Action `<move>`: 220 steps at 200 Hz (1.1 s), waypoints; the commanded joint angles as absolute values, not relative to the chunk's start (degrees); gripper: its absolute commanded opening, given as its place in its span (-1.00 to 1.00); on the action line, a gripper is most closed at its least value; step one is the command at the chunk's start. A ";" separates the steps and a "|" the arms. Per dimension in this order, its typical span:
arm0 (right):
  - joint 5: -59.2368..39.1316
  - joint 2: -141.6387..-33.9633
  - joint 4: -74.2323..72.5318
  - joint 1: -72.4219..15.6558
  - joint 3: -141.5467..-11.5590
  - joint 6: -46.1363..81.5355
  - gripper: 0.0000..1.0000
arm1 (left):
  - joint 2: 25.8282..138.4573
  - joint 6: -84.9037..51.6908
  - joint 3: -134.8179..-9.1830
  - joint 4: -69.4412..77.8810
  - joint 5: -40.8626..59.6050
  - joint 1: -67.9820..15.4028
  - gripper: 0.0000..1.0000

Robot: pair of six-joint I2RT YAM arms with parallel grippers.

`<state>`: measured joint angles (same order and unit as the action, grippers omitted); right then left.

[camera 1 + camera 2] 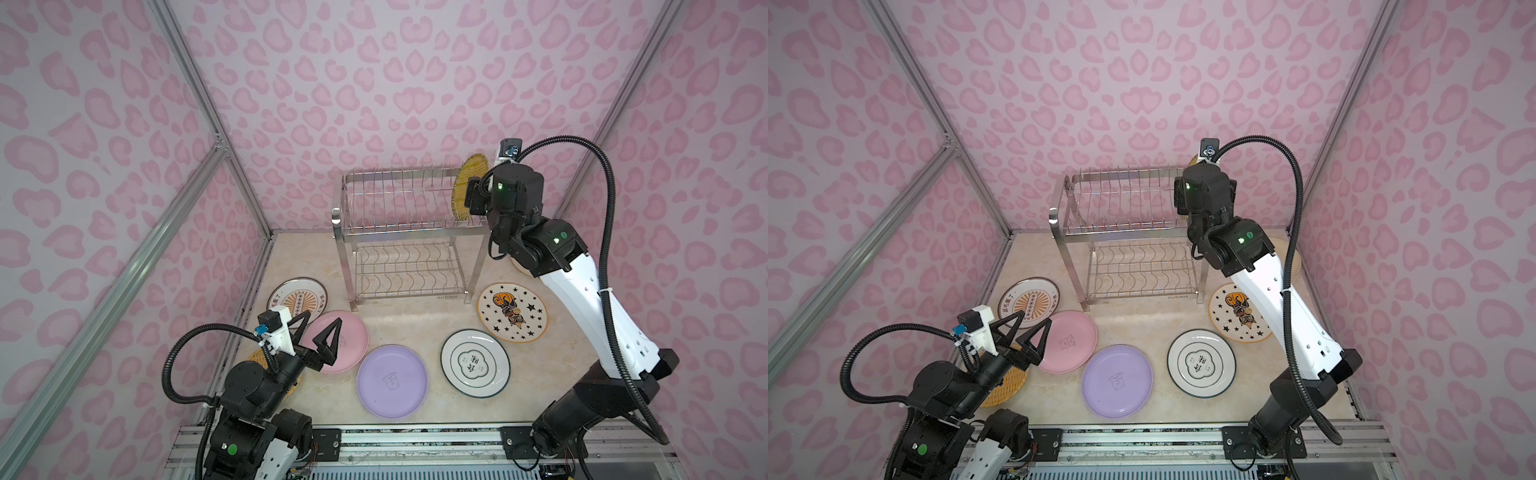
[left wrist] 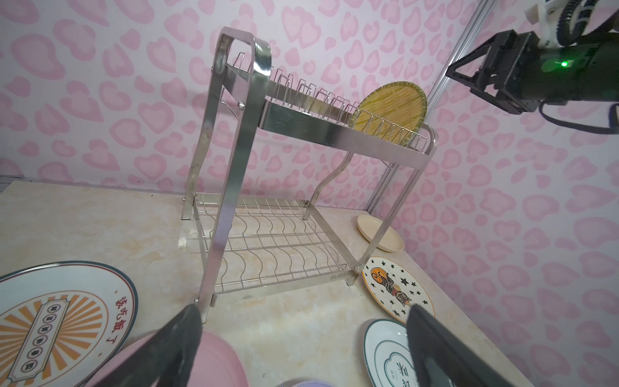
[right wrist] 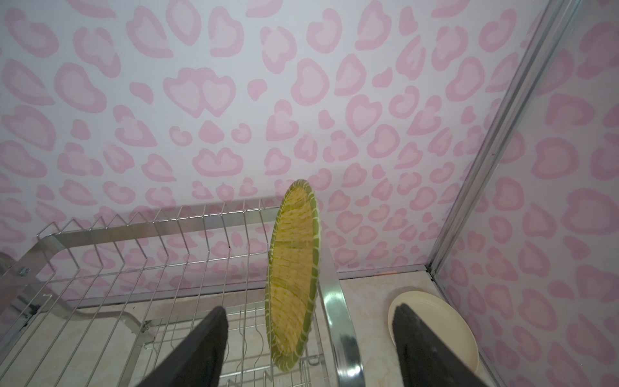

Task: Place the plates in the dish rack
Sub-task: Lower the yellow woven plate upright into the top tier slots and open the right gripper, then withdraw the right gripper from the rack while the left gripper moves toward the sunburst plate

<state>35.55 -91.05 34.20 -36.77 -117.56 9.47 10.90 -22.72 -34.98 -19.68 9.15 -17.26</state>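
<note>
Spread wide over the pink plate [image 1: 349, 349]: left end effector [image 1: 323, 316], empty. Flat on the desk [image 1: 415, 328] nearby: lilac plate [image 1: 392, 380], ring-emblem plate [image 1: 475, 363], star-patterned plate [image 1: 512, 311], orange-radial plate [image 1: 297, 296]. Mostly hidden beneath the left arm, probably flat too: woven-look plate [image 1: 1007, 384]. Standing on edge in the end slot of the dish rack [image 1: 409, 232] upper tier: yellow striped plate [image 3: 293, 274]. Right end effector [image 3: 310, 308] parted either side of it, not touching. Cream plate [image 3: 435, 321] on the desk beside the rack's right legs.

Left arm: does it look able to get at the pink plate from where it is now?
Probably yes. The left gripper hangs open over the pink plate, which lies flat with nothing on it. The lilac plate sits close beside it, so that edge may be tight.
</note>
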 commanded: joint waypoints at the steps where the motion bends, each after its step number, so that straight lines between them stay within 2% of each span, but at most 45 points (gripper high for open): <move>1: 32.54 -86.40 29.57 -37.20 -110.71 10.62 0.62 | 12.18 -25.64 -36.66 -23.49 6.13 -17.23 0.93; 26: 29.42 -78.89 25.16 -37.78 -100.21 11.52 0.77 | 14.56 -29.18 -39.11 -29.47 4.07 -17.27 0.94; 61: 28.77 -69.76 21.10 -40.69 -88.54 13.39 0.83 | 21.75 -39.15 -40.95 -37.56 0.69 -17.23 0.96; 108: 27.88 -61.76 18.92 -46.01 -74.79 15.22 0.97 | 29.01 -43.52 -42.98 -40.26 -3.45 -14.65 0.92; 129: 26.70 -59.08 18.34 -47.51 -70.18 16.42 0.98 | 32.87 -44.30 -41.98 -37.16 5.86 -5.38 0.93; 155: 23.31 -55.18 16.74 -48.75 -64.12 18.36 0.98 | 38.32 -43.80 -41.03 -33.56 19.76 12.74 0.99; 169: 21.33 -53.68 15.12 -49.17 -60.59 19.50 0.97 | 41.34 -43.21 -40.04 -31.02 24.14 21.47 1.00; 183: 19.54 -53.01 13.98 -49.47 -57.62 20.78 0.98 | 45.45 -43.20 -38.23 -27.33 28.11 29.58 0.89; 187: 19.17 -52.95 13.58 -49.57 -56.87 21.20 0.98 | 46.60 -43.42 -37.45 -25.37 29.11 31.11 1.00; 200: 17.25 -52.83 11.69 -49.75 -54.41 22.36 0.98 | 49.39 -44.99 -34.98 -20.09 30.57 34.62 0.96; 220: 13.56 -53.08 8.61 -49.88 -50.96 23.94 0.98 | 53.10 -45.03 -34.80 -17.64 26.75 36.09 0.95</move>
